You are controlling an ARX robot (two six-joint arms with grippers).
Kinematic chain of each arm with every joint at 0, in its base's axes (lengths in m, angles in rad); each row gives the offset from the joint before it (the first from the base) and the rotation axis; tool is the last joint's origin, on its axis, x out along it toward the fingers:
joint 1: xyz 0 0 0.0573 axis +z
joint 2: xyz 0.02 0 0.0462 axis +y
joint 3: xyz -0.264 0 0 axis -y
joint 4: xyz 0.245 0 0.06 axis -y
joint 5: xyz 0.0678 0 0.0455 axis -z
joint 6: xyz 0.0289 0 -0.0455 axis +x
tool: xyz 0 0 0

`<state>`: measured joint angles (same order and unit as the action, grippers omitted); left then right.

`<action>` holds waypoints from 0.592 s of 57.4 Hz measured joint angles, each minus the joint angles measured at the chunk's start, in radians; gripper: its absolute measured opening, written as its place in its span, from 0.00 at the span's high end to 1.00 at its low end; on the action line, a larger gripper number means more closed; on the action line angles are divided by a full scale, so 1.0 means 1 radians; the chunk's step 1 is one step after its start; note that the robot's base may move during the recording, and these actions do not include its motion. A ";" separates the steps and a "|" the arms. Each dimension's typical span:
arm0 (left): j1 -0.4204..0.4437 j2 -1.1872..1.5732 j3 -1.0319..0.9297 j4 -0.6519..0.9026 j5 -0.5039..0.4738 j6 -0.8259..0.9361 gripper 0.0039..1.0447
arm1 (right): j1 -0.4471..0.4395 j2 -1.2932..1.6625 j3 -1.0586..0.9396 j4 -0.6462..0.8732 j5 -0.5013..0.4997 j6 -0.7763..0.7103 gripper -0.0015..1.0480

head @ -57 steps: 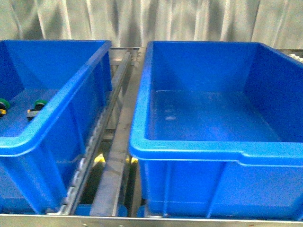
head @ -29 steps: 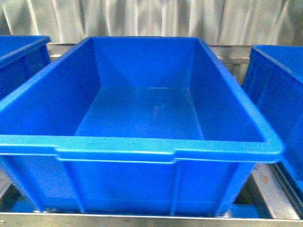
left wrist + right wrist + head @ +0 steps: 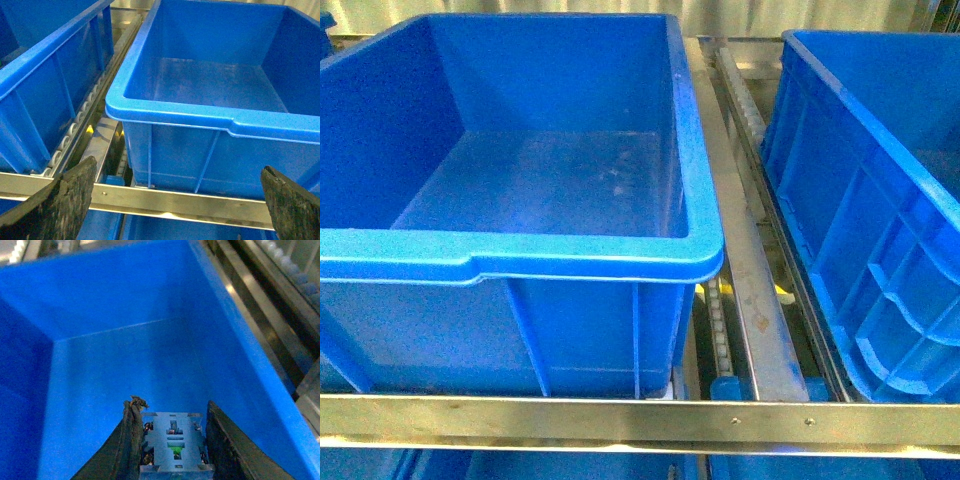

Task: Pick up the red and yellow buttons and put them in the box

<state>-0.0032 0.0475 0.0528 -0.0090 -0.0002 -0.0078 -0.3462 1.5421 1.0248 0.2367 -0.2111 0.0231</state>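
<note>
Fingers of the right gripper (image 3: 172, 440) clamp a switch body (image 3: 174, 442), cap colour hidden, above a blue bin's (image 3: 125, 360) floor. Left gripper (image 3: 175, 200) is spread wide, empty, before another bin (image 3: 210, 115).

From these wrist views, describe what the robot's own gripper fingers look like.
In the left wrist view, the left gripper shows two broad fingers covered in rough, black, worn-looking padding with rounded tips. In the right wrist view, the right gripper has similar dark, coarse-textured fingers, one frayed at its tip. No cables or markings are visible, and neither arm shows in the front view.
</note>
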 joint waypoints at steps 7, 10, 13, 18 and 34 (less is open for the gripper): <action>0.000 0.000 0.000 0.000 0.000 0.000 0.07 | -0.004 0.095 0.026 0.008 -0.005 -0.055 0.73; 0.000 0.000 0.000 0.000 0.000 0.000 0.07 | -0.007 0.137 0.038 0.011 -0.013 -0.084 0.73; 0.000 0.000 0.000 0.000 0.000 0.000 0.07 | -0.008 0.168 0.050 0.016 -0.022 -0.098 0.73; 0.000 0.000 0.000 0.000 0.000 0.000 0.07 | -0.011 0.198 0.072 0.024 -0.023 -0.122 0.73; 0.000 0.000 0.000 0.000 0.000 0.000 0.07 | -0.030 0.203 0.101 0.042 -0.102 -0.089 0.35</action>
<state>-0.0032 0.0475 0.0528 -0.0090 -0.0002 -0.0074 -0.3763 1.7451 1.1263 0.2787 -0.3130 -0.0658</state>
